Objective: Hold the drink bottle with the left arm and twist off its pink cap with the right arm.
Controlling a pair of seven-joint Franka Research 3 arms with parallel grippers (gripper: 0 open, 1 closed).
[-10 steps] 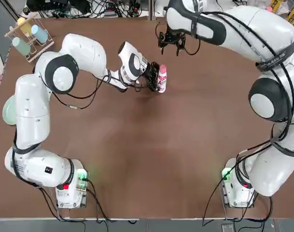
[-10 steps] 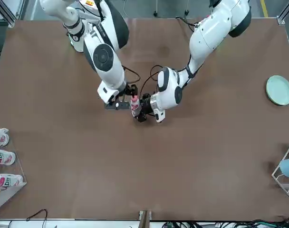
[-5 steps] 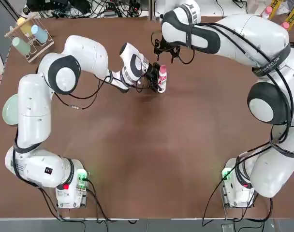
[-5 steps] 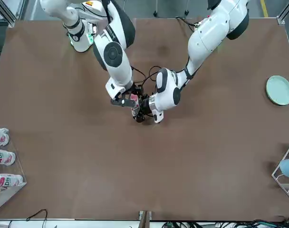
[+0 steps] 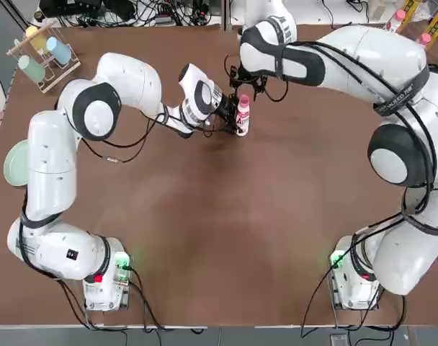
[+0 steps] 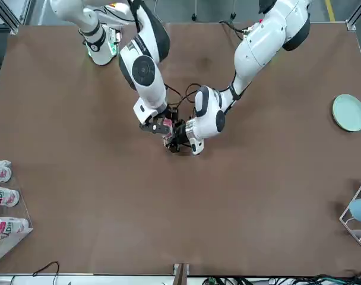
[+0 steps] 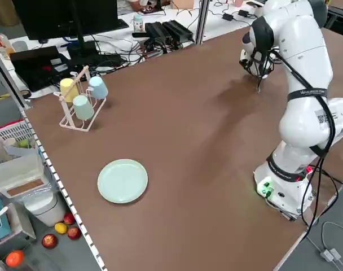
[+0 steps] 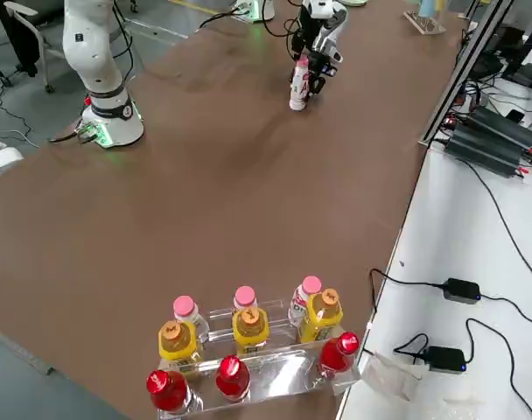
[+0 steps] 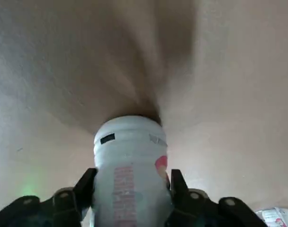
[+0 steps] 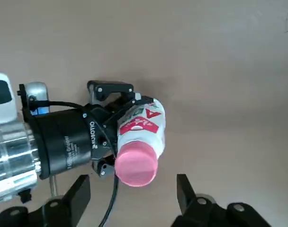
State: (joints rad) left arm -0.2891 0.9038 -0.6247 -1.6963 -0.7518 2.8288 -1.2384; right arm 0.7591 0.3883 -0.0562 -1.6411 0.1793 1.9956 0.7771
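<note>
Stood upright on the brown desk [image 5: 226,216], the drink bottle [image 5: 242,119], a little toward twelve o'clock from the middle in the top view. Clamped at its body from nine o'clock by the left gripper [image 9: 130,189], a dark finger [image 9: 85,187] pressed against each side of the label. Sat on the neck, the pink cap [image 10: 136,165], untouched. Hovered over the cap from the twelve o'clock side, the right gripper [image 10: 132,191], fingers [image 10: 76,191] spread wider than the cap, one to each side; seemingly just above it, though hard to judge from overhead. Waited far off by the desk's edge, a rack of bottles [image 8: 248,346].
</note>
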